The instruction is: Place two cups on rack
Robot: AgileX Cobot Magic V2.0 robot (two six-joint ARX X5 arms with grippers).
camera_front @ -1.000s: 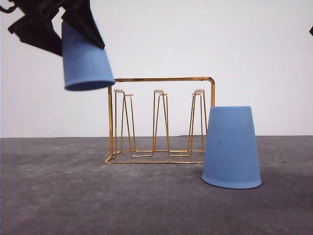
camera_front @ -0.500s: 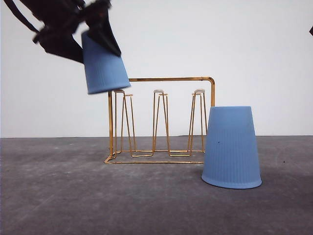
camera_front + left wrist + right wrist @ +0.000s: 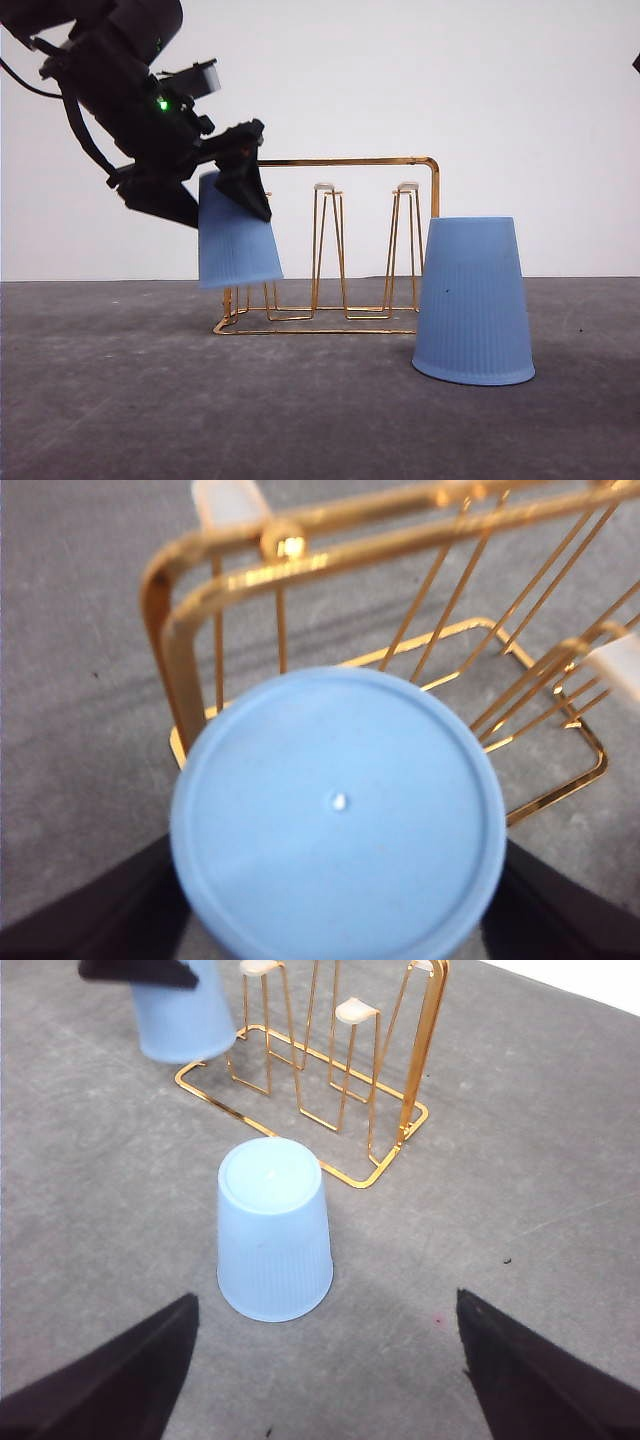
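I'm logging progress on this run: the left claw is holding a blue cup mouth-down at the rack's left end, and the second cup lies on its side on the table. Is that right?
One detail is wrong. The second cup is not on its side: it stands upside down, mouth on the table, as the front view shows. The left claw does hold the other cup mouth-down at the left end of the rack.

One cup [image 3: 236, 238] over the rack's [image 3: 330, 245] left end, the other cup [image 3: 473, 300] right.

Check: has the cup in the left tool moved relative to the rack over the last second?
Yes. The held cup has come down and rightward, from above and left of the rack to over its leftmost peg, still gripped by the left tool.
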